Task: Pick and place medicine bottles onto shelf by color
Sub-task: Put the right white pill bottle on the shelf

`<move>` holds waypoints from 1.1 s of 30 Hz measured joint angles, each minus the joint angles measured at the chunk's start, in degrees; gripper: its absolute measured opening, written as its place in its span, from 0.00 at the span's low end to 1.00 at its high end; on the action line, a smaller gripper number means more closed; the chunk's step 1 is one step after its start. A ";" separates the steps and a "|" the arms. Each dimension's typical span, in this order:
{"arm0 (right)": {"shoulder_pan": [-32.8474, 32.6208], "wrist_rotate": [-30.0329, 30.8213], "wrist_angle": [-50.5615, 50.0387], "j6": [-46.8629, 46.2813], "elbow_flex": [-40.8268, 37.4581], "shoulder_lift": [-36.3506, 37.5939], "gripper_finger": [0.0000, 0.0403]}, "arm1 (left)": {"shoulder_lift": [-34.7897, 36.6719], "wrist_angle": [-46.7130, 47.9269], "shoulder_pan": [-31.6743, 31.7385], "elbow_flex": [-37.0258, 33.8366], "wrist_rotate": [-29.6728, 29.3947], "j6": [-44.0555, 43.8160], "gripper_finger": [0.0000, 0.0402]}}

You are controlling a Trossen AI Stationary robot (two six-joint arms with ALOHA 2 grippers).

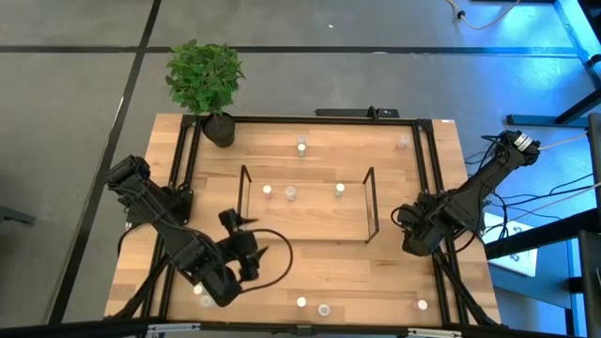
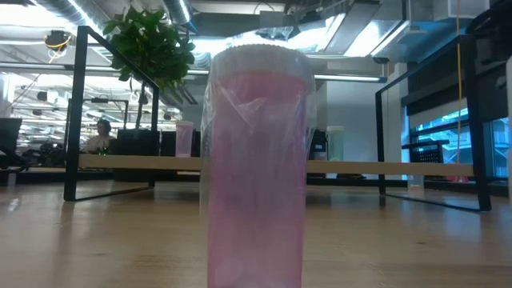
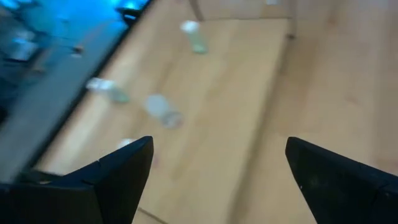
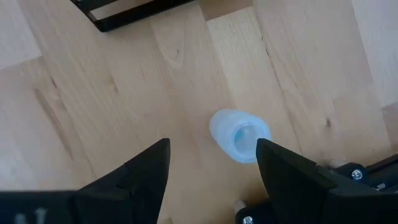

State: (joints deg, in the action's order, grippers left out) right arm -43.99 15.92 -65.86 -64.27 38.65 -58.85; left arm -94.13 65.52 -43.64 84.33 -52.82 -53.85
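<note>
Left gripper (image 3: 214, 180) fingers spread, empty; bare table (image 3: 298, 93) ahead, blurred bottles (image 3: 163, 111) beyond the fingertips toward the table edge. Right gripper (image 4: 211, 165) fingers spread, grasping nothing; a pale bottle (image 4: 239, 135) stands between the fingertips, table edge near. Shelf (image 1: 307, 203) carries three bottles. Pink bottle (image 2: 256, 164) blocks the low view.

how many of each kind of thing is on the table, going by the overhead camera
medicine bottles: 11 visible from above (3 of them inside the shelf)
shelf: 1
potted plant: 1
total: 13
</note>
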 joint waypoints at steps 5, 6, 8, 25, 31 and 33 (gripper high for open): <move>0.00 0.02 0.01 0.11 0.00 0.00 0.60 | 0.00 -5.62 0.23 0.02 5.70 6.73 0.90; 0.00 0.02 0.01 0.13 0.00 0.00 0.60 | 0.00 -5.84 0.38 0.00 5.97 7.07 0.90; 0.00 0.02 0.01 0.15 0.02 0.00 0.60 | 0.00 -5.75 0.70 0.02 6.01 7.11 0.90; 0.00 0.00 1.03 0.26 0.02 0.00 0.60 | 0.00 -8.90 1.03 0.00 13.07 13.97 0.90; -0.02 0.00 1.44 0.26 0.02 0.00 0.60 | 0.00 -7.56 0.87 0.02 12.92 13.97 0.90; -0.02 0.00 1.59 0.26 0.04 0.00 0.60 | 0.00 -7.18 0.87 0.02 12.92 13.92 0.90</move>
State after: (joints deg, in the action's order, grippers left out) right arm -44.01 15.92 -64.26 -64.01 38.70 -58.85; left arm -94.13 58.34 -42.76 84.36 -39.90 -39.93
